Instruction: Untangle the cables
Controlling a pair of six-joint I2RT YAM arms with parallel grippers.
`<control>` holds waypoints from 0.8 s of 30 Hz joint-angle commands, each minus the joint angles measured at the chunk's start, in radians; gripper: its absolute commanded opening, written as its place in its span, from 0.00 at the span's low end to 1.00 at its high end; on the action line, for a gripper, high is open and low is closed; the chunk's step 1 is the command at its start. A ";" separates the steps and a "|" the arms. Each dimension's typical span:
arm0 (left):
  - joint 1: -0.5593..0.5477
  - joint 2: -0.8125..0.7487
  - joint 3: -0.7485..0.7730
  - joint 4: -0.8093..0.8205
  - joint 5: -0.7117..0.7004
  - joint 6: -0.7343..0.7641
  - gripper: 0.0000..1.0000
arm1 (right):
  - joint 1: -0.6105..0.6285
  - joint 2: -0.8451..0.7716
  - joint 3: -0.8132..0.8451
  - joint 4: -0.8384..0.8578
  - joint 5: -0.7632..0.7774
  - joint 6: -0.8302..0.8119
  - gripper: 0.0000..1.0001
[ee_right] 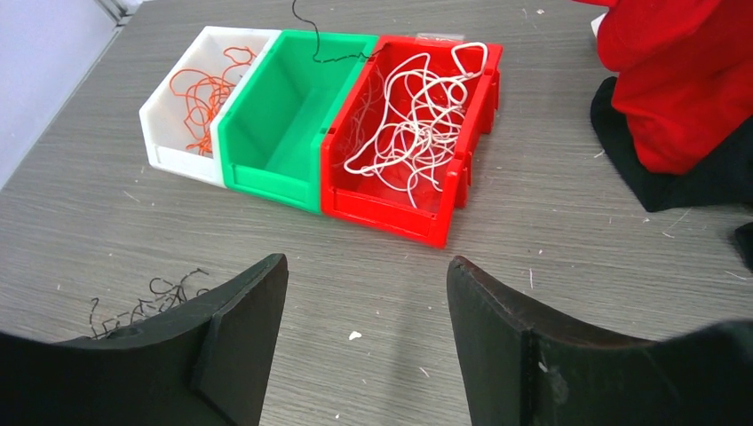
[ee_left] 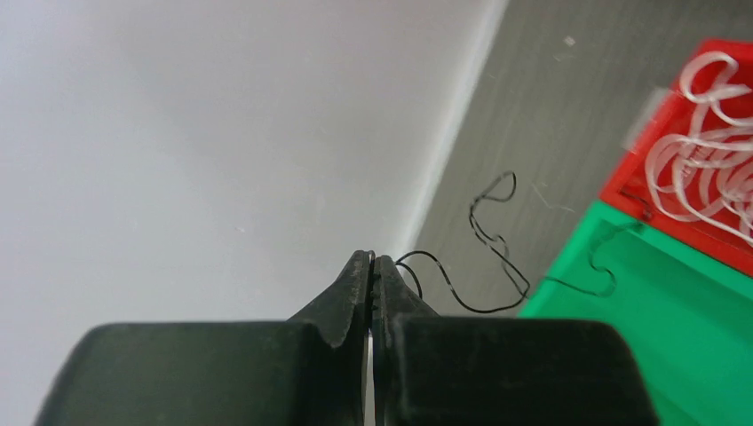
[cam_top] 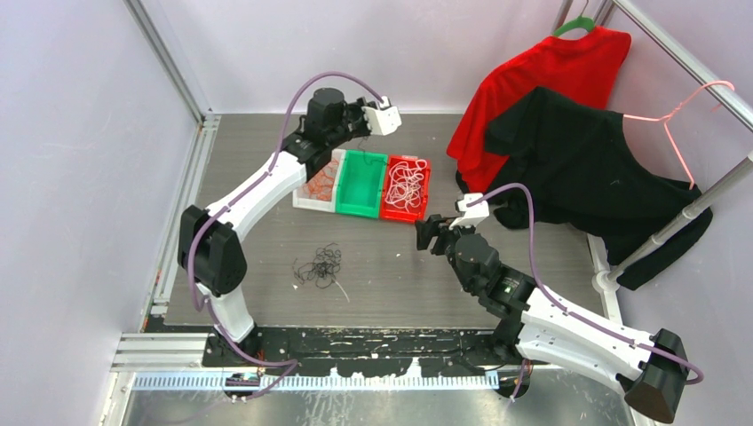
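Observation:
My left gripper is shut on a thin black cable strand and holds it up behind the green bin. The strand dangles over that bin's far edge. In the top view the left gripper is above the bins' back side. My right gripper is open and empty, and it hovers over the table in front of the red bin. A clump of black cables lies on the table. Orange cables fill the white bin. White cables fill the red bin.
The white bin, green bin and red bin stand side by side mid-table. A red shirt and a black shirt hang from a metal rack at the back right. Walls close off the left and back.

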 commanded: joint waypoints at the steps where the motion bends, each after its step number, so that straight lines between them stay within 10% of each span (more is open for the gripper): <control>1: -0.011 -0.057 -0.100 -0.107 0.029 -0.032 0.00 | 0.001 -0.016 0.012 0.007 0.039 0.008 0.71; 24: -0.042 0.141 -0.161 -0.132 0.054 -0.111 0.00 | -0.002 -0.030 0.011 -0.032 0.089 0.038 0.68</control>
